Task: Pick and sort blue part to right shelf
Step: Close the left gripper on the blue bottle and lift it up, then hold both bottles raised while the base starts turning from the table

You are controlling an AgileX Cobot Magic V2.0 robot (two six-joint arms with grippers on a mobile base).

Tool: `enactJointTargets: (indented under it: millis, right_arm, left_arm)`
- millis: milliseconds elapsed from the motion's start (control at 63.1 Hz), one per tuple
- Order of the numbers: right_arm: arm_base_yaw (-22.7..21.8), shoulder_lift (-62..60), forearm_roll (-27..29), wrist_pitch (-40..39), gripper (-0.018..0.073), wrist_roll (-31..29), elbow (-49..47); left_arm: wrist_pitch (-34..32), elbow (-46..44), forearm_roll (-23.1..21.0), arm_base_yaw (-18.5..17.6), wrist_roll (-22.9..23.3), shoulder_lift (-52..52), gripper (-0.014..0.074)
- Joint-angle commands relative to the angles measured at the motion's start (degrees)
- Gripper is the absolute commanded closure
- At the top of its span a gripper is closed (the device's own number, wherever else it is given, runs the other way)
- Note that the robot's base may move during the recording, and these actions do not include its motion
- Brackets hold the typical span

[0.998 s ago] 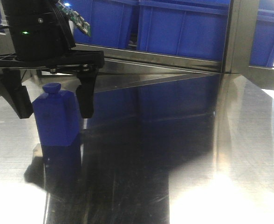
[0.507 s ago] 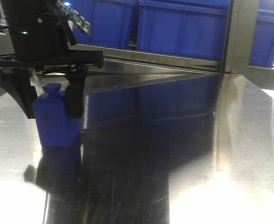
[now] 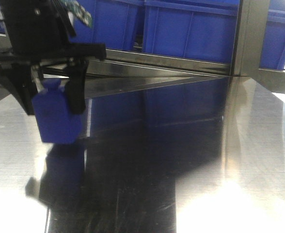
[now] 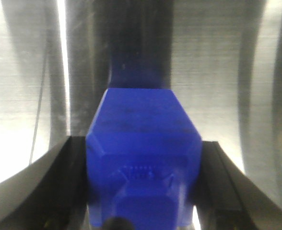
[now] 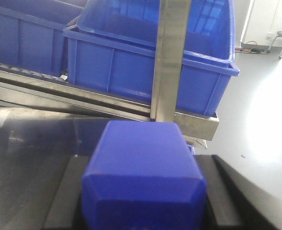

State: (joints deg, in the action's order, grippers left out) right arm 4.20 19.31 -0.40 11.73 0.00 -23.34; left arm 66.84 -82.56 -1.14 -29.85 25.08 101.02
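In the front view, my left gripper point(image 3: 52, 109) is shut on the blue part point(image 3: 60, 124), a solid-blue bottle-shaped block. It hangs just above the shiny steel table point(image 3: 205, 170), with its neck up between the black fingers. The left wrist view looks down on that blue part point(image 4: 141, 120), pressed on both sides by the left gripper point(image 4: 142, 143). In the right wrist view, my right gripper point(image 5: 148, 160) is shut on another blue block point(image 5: 146, 182), held in front of the shelf. The right gripper is out of the front view.
Large blue bins point(image 3: 191, 29) sit on a sloped metal shelf rail point(image 3: 171, 60) behind the table. A steel upright post point(image 3: 246, 39) stands at the right. The right wrist view shows a blue bin point(image 5: 131, 72) and the post point(image 5: 172, 57) close ahead.
The left gripper's fingers closed from wide apart onto the blue part. It then rose with the part, which has left the table surface.
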Motion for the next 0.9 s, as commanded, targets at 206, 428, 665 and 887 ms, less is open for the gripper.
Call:
enactJointTargets:
  millis: [206,428,665,887]
  right_arm:
    - [-0.42,0.35,-0.65,-5.25,0.0115,-0.54,-1.78]
    - [-0.42,0.35,-0.65,-5.25,0.0115,-0.54,-1.78]
    - [-0.42,0.35,-0.65,-5.25,0.0115,-0.54,-1.78]
    - [-0.42,0.35,-0.65,-5.25,0.0115,-0.54,-1.78]
  left_arm:
    - [-7.13,5.4,-7.38,3.86,-17.11,-16.2,0.0189]
    - [-18.89,18.16,-13.7,11.47,-26.03,-27.5,0.0189]
    - [-30.06,29.39,-13.7,19.0,-34.62,-38.17,0.0189]
    - [-40.94,37.35,-13.7,26.09,-35.23,-47.47,0.0189]
